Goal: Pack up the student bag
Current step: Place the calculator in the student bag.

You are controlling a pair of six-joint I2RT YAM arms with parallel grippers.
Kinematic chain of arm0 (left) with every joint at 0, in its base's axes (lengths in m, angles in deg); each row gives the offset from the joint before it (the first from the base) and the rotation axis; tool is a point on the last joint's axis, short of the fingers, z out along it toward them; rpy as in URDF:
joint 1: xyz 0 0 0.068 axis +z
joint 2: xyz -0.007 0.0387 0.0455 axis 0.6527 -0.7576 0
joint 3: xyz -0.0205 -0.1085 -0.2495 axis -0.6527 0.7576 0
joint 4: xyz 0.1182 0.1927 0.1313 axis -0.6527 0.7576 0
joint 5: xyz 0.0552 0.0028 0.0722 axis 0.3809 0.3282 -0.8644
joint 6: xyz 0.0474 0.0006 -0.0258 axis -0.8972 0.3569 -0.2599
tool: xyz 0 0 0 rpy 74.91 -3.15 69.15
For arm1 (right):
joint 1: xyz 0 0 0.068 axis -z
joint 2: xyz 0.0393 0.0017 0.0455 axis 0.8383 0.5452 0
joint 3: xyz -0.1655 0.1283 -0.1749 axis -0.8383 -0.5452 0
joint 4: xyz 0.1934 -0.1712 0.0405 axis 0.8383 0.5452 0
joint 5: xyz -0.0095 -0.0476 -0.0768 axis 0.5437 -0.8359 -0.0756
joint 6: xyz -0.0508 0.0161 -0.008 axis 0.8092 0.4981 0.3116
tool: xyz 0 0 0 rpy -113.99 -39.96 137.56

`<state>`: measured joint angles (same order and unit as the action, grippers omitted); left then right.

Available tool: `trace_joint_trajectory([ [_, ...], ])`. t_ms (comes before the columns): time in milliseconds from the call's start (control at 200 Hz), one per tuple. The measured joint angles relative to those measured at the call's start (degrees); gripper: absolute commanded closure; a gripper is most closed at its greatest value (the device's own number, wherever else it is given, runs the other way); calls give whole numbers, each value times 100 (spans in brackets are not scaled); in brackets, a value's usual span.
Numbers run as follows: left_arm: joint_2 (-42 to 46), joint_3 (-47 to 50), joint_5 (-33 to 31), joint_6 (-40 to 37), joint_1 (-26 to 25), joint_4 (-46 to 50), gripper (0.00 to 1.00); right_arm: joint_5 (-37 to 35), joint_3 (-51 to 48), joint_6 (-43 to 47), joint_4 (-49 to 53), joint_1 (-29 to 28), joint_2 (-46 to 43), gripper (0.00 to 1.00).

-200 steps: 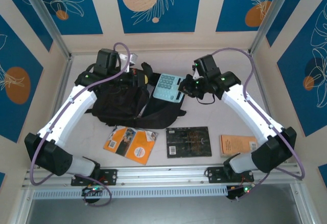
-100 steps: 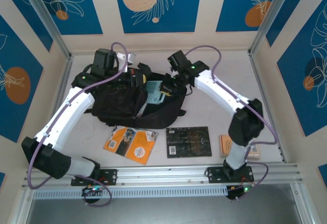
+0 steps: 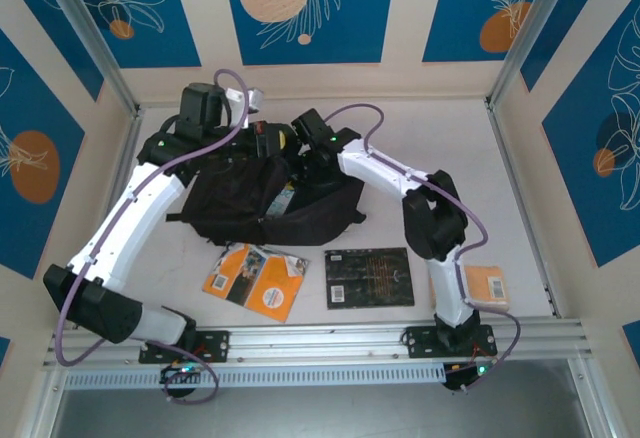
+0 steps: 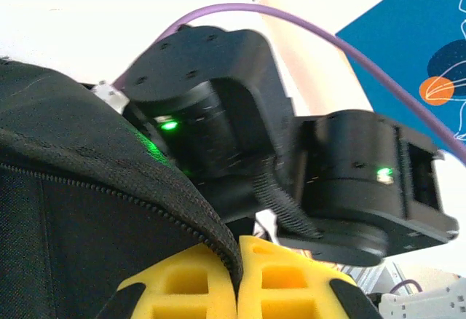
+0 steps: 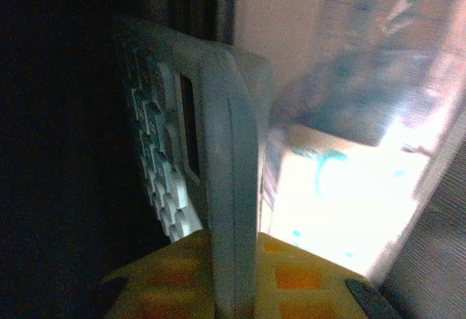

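Clamping a calculator (image 5: 218, 173) edge-on, right jaws sit inside student bag (image 3: 228, 204).

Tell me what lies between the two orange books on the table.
In the top view, a flat black book lies between the left orange book and the right orange book, touching neither.

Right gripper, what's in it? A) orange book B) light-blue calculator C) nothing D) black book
B: in the right wrist view the calculator stands edge-on, pinched in the right gripper, with the dark inside of the student bag beside it.
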<state>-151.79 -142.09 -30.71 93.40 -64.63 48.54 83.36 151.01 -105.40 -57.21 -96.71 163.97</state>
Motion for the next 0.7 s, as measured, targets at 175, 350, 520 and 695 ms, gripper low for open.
trace_joint_trajectory([
  [175, -59, -17, -87, 0, 2, 0, 100, -31, 531, -361, -446, -74, 544, 71],
  [350, -122, -22, -216, -11, 46, -2, 100, 243, 1132, -269, -763, -31, 1056, 54],
  [520, -122, -52, -492, -9, 205, -4, 100, 138, 1298, 404, -501, -28, 1016, 34],
  [695, -7, 68, -1012, 190, 498, -87, 100, -332, 551, 1233, -162, 26, 120, 24],
])
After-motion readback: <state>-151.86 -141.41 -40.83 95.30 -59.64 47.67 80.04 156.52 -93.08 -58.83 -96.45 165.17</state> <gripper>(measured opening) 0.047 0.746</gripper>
